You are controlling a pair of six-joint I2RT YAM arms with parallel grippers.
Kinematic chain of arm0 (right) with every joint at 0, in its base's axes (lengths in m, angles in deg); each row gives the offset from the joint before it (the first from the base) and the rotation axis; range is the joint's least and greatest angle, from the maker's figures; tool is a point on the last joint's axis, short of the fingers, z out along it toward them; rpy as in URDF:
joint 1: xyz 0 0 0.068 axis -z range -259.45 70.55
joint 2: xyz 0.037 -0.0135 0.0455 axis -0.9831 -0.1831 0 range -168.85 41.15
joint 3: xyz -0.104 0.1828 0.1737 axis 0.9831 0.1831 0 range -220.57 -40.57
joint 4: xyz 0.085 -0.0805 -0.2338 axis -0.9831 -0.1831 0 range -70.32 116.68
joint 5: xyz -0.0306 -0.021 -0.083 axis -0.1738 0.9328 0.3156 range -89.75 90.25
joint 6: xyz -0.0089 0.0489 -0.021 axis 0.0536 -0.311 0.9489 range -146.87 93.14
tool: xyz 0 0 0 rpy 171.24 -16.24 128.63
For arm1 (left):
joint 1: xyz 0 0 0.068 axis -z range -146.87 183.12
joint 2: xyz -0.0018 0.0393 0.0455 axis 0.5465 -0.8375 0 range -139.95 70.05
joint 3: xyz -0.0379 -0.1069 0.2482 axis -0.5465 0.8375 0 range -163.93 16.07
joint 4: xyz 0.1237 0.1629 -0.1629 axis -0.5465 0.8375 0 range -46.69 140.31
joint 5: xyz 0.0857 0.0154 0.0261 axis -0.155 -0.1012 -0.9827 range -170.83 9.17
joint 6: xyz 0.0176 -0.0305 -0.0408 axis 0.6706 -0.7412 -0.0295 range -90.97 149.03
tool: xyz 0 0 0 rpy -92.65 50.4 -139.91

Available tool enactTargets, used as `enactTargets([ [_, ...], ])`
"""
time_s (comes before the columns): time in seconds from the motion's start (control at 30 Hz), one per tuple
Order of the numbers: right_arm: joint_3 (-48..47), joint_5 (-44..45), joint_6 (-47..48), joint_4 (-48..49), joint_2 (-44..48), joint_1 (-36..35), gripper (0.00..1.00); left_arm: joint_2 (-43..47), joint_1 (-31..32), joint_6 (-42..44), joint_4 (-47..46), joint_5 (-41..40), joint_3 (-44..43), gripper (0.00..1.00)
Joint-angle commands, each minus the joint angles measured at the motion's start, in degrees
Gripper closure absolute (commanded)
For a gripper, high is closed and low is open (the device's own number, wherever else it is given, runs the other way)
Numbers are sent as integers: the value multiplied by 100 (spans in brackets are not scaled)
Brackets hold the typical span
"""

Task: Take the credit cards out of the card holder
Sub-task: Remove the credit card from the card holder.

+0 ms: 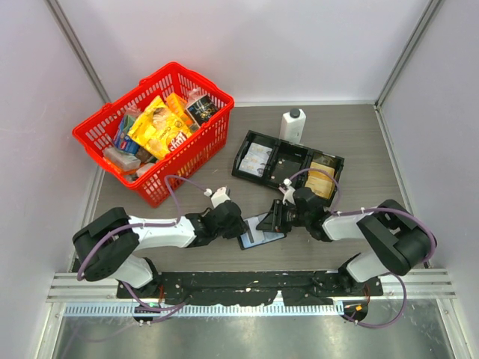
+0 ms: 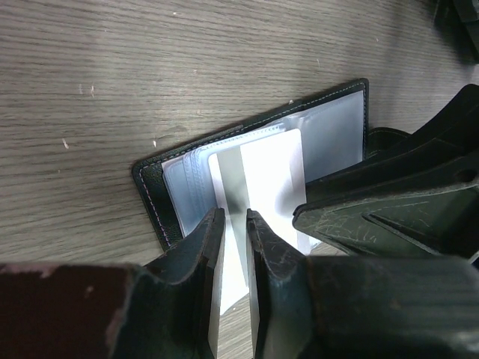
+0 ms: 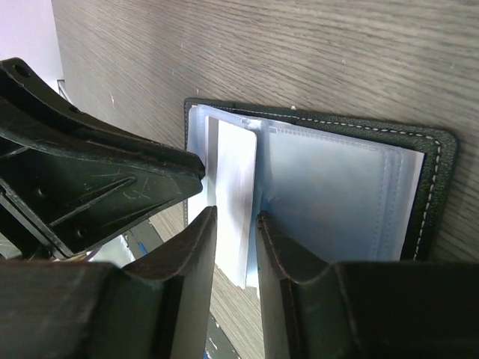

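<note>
The black card holder [image 1: 262,232] lies open on the table between my two grippers, with clear, bluish sleeves inside. In the left wrist view a white card with a grey stripe [image 2: 273,172] sticks partway out of the card holder [image 2: 150,187] toward me. My left gripper [image 2: 233,217] is over that card's near end, jaws a narrow gap apart, the card showing behind the gap. My right gripper [image 3: 237,217] is over the card holder [image 3: 337,187] from the other side, jaws also narrowly apart, the card [image 3: 238,172] behind them. In the top view the left gripper [image 1: 241,226] and right gripper [image 1: 275,218] nearly meet.
A long black three-compartment tray [image 1: 278,155] lies behind the card holder, with a golden card [image 1: 320,179] in its right compartment and a pale item [image 1: 258,157] in its left. A white bottle [image 1: 292,123] stands behind it. A red basket [image 1: 187,157] of groceries stands at the back left.
</note>
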Motion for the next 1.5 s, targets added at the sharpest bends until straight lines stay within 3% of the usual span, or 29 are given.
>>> enactTargets([
  [0.0, 17, -232, -122, 516, -157, 33, 69, -67, 8, -106, 212, 73, 161, 78],
  [0.5, 448, -715, -605, 1694, -377, 394, 77, -164, -27, -194, 309, 126, 161, 80],
  [0.83, 369, -610, -632, 1660, -614, 411, 85, -182, -19, -194, 292, 188, 152, 81],
  [1.2, 228, -610, -623, 1606, -896, 403, 81, -234, -18, -185, 239, 240, 152, 82],
  [1.47, 228, -715, -667, 1773, -966, 394, 86, -217, -36, -194, 247, 232, 179, 82],
])
